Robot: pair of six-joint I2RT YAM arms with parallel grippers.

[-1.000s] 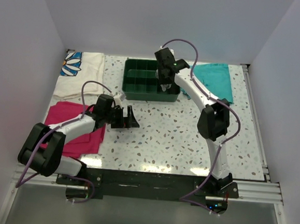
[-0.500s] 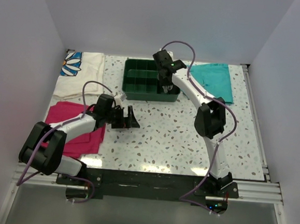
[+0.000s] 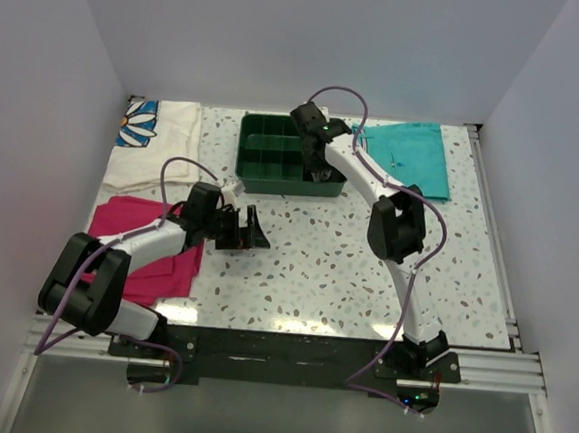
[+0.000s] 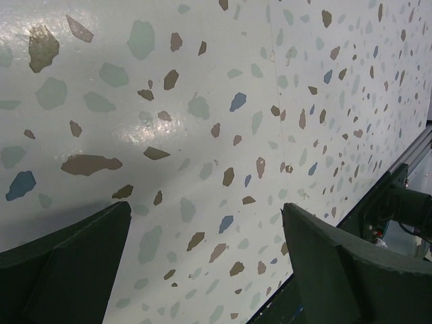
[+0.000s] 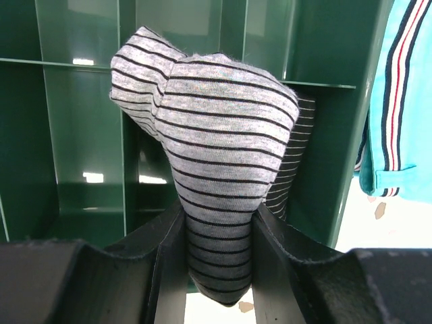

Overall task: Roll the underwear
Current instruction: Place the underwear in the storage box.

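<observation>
Walls (image 3: 314, 38): plain pale panels, closing in the back and both sides of the frame.
Table (image 3: 315, 269): white terrazzo top, flecked grey, brown and blue, centre.
Rail (image 3: 498, 371): aluminium, along the lower edge.
Light: soft glare (image 3: 291, 322) on the tabletop, lower centre.

You'll see the grey-and-white striped underwear (image 5: 216, 155) is soft, faintly fuzzy knit cloth; the dark green divided tray (image 5: 81, 121) is smooth, glossy plastic. The speckled terrazzo-look tabletop (image 4: 202, 81) is smooth and shiny, catching glare.
</observation>
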